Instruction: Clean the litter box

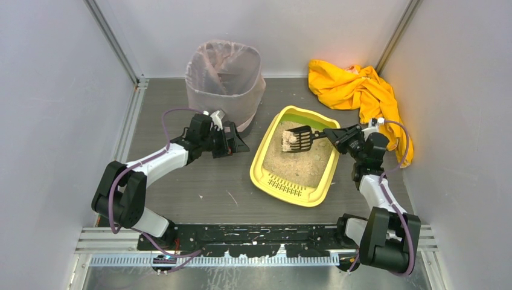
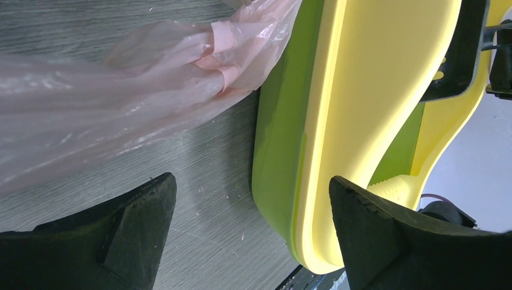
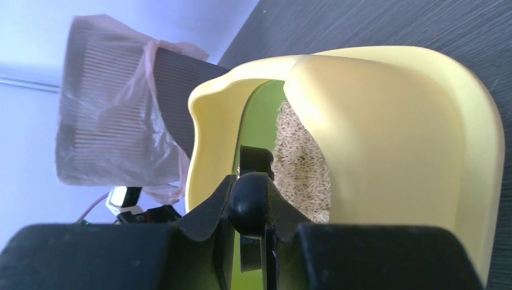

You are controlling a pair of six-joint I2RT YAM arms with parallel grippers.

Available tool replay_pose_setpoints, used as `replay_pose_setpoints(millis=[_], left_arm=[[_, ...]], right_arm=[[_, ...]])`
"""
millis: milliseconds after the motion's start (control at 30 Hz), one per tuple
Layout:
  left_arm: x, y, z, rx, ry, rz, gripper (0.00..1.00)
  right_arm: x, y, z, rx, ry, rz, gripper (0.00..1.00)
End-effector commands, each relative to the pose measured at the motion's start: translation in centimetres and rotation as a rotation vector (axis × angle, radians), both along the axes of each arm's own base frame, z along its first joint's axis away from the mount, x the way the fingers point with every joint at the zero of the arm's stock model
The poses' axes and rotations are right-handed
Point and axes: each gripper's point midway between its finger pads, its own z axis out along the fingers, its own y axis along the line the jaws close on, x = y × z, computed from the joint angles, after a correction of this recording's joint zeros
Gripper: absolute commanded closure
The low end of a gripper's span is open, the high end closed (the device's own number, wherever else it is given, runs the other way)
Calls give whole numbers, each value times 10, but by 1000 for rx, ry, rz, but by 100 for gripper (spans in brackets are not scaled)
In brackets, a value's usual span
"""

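Note:
The yellow litter box (image 1: 264, 158) with beige litter (image 1: 302, 162) lies on the table right of centre. My right gripper (image 1: 331, 134) is shut on the handle of a black slotted scoop (image 1: 304, 140). The scoop hangs over the box's far end with a clump of litter in it. In the right wrist view the gripper (image 3: 249, 208) clamps the round handle end, with the litter box (image 3: 386, 139) beyond it. My left gripper (image 1: 240, 144) stands open just left of the box. In the left wrist view the gripper (image 2: 252, 184) holds nothing, and the litter box (image 2: 356, 90) wall lies just ahead.
A tall bin (image 1: 224, 78) lined with a pinkish bag stands behind my left gripper, and the bag (image 2: 121, 103) fills the upper left of the left wrist view. A crumpled yellow cloth (image 1: 362, 90) lies at the back right. Grey walls close in both sides.

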Motion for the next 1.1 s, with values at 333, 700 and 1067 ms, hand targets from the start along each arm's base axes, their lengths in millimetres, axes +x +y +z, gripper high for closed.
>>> replay_pose_setpoints(millis=[333, 700, 1067], left_arm=[[10, -9, 31, -54, -88, -18, 4], [10, -9, 32, -57, -90, -20, 4], [8, -12, 40, -88, -114, -27, 4]], right_arm=[[-16, -11, 62, 50, -196, 22, 99], [-32, -11, 55, 165, -226, 32, 99], [-40, -28, 46, 144, -197, -37, 99]])
